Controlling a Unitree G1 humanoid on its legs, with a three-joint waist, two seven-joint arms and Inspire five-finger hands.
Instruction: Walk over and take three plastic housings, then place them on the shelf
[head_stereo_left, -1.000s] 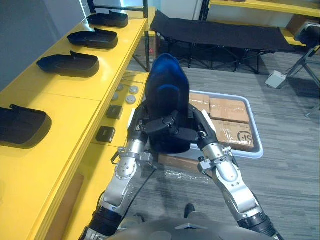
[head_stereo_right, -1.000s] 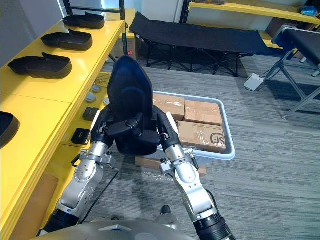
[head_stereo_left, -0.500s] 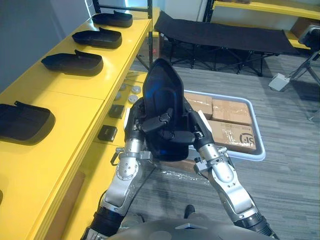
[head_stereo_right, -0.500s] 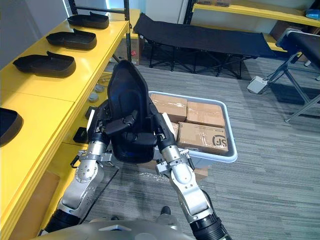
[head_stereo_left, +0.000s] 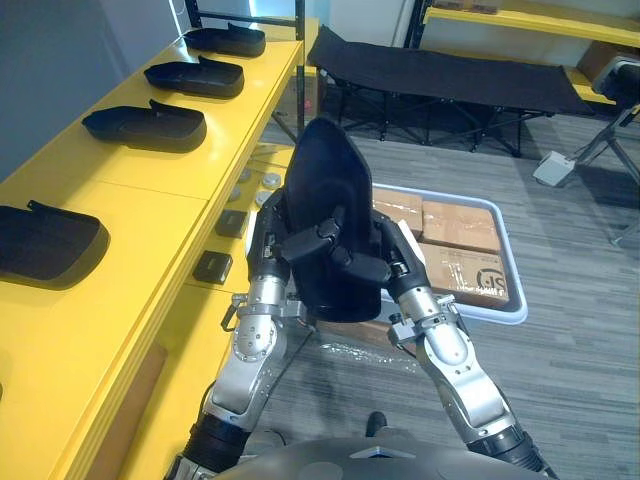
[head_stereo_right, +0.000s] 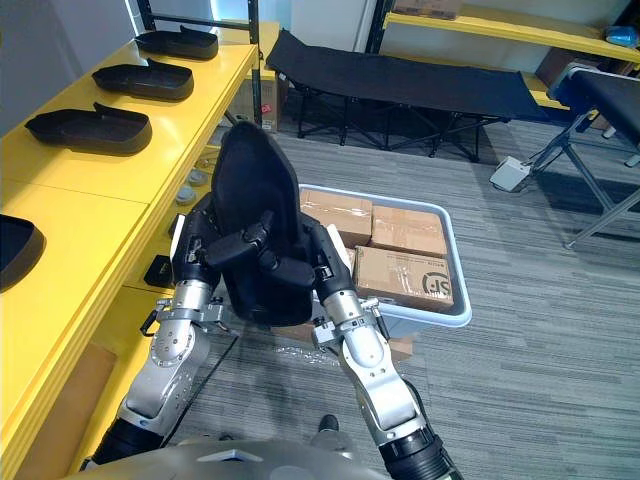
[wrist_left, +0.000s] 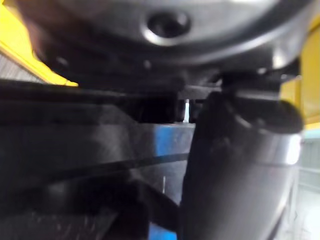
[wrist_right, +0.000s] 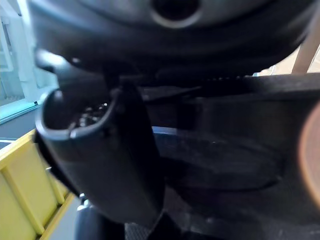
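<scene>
I hold one black plastic housing upright in front of me, above the floor and beside the yellow shelf. My left hand grips its left side and my right hand its right side. Both thumbs curl across its front, and the fingers are hidden behind it. Close up, the left thumb and the right thumb press on the dark shell. Several more black housings lie in a row on the shelf top, the nearest at the left, then another and another further back.
A white tray with cardboard boxes stands on the grey carpet just right of my hands. Small parts lie on the shelf's lower level. At the back stand a black folding cot and another yellow shelf.
The view has shifted a little toward the shelf. The housing stays clamped between both hands, and the left thumb now sits slightly higher on its front.
</scene>
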